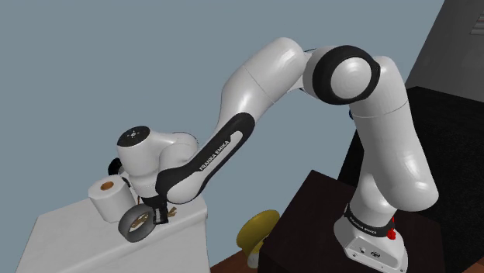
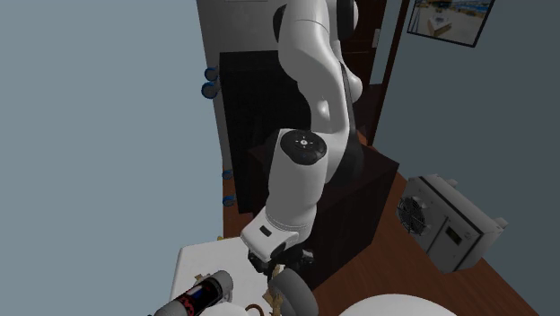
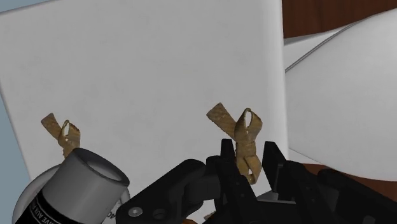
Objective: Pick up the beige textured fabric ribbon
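Observation:
Two beige ribbons folded into loops are over the white tabletop [image 3: 140, 70]. One beige ribbon [image 3: 240, 137] stands between my black fingers, and its lower end is clasped there. The gripper [image 3: 249, 159] is shut on it, with one finger [image 3: 226, 156] at each side. The second beige ribbon [image 3: 60, 132] lies apart near the table's edge, beside a can. In the shoulder view the gripper [image 1: 160, 212] is low over the white table [image 1: 70, 233], with a bit of tan ribbon [image 1: 172, 211] at its tip. The second exterior view has the gripper [image 2: 275, 272] just above the table's corner.
A white paper roll [image 1: 107, 198] and a grey ring-shaped roll [image 1: 136, 223] stand right beside the gripper. A grey-topped can with a black label [image 3: 76, 191] is close to the hand. On the floor are a yellow rounded object [image 1: 260, 226] and a grey appliance [image 2: 444, 224]. The dark stand [image 1: 326, 209] is nearby.

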`<control>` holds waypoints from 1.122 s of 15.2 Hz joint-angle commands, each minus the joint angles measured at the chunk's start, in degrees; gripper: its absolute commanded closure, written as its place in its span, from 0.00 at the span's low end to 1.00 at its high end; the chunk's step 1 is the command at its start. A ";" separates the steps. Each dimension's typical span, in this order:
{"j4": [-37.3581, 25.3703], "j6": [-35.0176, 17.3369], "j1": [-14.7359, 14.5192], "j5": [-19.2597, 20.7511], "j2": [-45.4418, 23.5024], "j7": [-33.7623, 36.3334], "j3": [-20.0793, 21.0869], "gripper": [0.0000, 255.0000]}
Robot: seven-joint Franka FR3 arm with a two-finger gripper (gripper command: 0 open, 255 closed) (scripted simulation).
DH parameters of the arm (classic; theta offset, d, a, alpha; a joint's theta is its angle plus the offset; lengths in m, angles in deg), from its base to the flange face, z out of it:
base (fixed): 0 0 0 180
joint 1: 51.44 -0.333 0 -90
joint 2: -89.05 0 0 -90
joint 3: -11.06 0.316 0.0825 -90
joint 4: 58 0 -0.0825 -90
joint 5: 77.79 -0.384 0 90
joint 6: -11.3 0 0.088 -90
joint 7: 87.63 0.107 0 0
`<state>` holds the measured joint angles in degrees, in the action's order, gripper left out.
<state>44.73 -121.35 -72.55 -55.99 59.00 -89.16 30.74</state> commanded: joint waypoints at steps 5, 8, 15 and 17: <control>0.22 -0.18 0.41 0.19 -0.45 -0.05 -0.51 1.00; -0.06 1.42 0.74 -0.60 0.96 -0.69 0.00 1.00; -1.17 5.32 1.36 -2.39 3.98 -2.17 1.00 1.00; -1.61 6.47 1.51 -2.87 4.78 -2.57 1.25 1.00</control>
<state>43.53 -115.63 -71.07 -58.60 63.43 -91.54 31.85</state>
